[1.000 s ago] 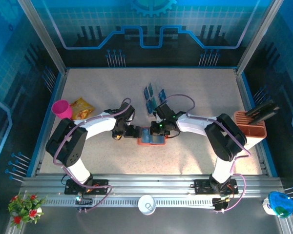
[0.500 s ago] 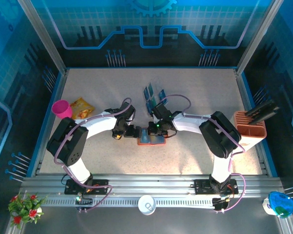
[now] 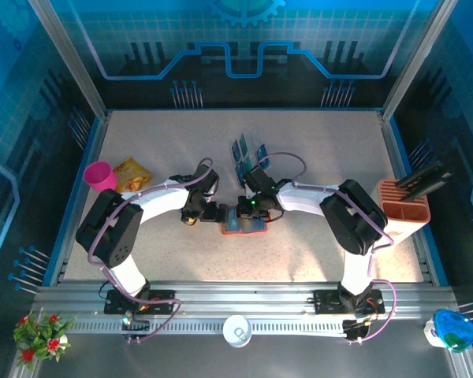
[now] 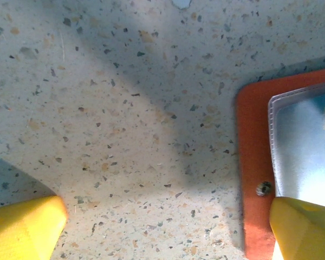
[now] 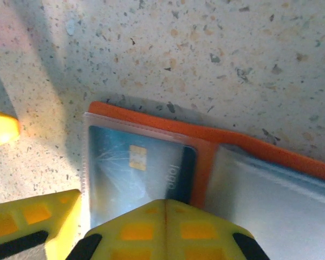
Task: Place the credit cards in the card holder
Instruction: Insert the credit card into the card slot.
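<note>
The orange card holder [image 3: 244, 227] lies open mid-table between both grippers. A blue credit card [image 5: 135, 162] with a gold chip sits inside its clear left pocket. More blue credit cards [image 3: 248, 157] stand in a clear rack behind it. My right gripper [image 5: 165, 225] is shut, its joined yellow tips over the right side of that pocket. My left gripper [image 4: 162, 233] is open at the holder's [image 4: 254, 141] left edge, with one finger [image 4: 306, 230] on the orange corner by the snap and the other finger [image 4: 21, 230] on bare table.
A pink cup [image 3: 100, 175] and a yellow snack packet [image 3: 132, 173] sit at the left. An orange slotted box [image 3: 406, 206] stands at the right edge. On the near rail are a white cup [image 3: 237, 329], flowers [image 3: 39, 335] and a blue object [image 3: 451, 329].
My right gripper has slid slightly left over the card holder, staying shut. The left gripper and the holder have stayed put.
</note>
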Tool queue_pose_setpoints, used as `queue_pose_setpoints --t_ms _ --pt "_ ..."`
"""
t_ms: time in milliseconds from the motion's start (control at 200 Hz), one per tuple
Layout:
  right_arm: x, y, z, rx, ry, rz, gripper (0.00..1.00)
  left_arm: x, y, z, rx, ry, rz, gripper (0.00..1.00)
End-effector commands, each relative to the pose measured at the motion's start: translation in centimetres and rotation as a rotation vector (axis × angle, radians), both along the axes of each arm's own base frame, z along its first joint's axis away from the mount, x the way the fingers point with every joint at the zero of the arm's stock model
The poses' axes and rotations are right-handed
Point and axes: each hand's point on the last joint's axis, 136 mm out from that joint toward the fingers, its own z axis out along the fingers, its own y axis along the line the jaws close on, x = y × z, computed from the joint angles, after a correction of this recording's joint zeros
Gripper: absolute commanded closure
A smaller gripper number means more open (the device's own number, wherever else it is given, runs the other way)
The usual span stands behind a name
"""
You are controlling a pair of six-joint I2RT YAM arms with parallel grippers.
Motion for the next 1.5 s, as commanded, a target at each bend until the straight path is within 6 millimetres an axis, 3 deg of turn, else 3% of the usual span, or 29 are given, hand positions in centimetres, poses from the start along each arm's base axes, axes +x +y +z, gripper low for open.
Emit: queue_pose_setpoints --t_ms 0,310,640,895,1101,1496 --pt "0.0 -1.0 1.5 0.021 -0.011 -0.029 1.0 -0.3 0.1 -0.8 0.009 0.023 -0.021 0.01" --pt "-0.2 -1.2 0.2 0.001 0.018 -0.013 1.0 -0.3 0.3 -1.0 0.012 0.025 -0.012 0.01" --pt "-0.8 -0.2 -1.4 -0.01 0.056 0.023 1.0 -0.2 0.2 -1.1 0.011 0.024 -0.01 0.01" --pt "-0.4 0.3 0.2 0.019 0.03 0.023 1.0 -0.2 0.2 -1.2 0.012 0.028 -0.006 0.01" --pt "0.2 -0.9 1.7 0.031 -0.002 -0.01 1.0 -0.1 0.2 -1.0 0.013 0.023 -0.009 0.01" --pt "0.9 -2.8 2.8 0.019 -0.016 -0.035 1.0 2.5 2.2 2.5 -0.018 -0.043 0.111 0.01"
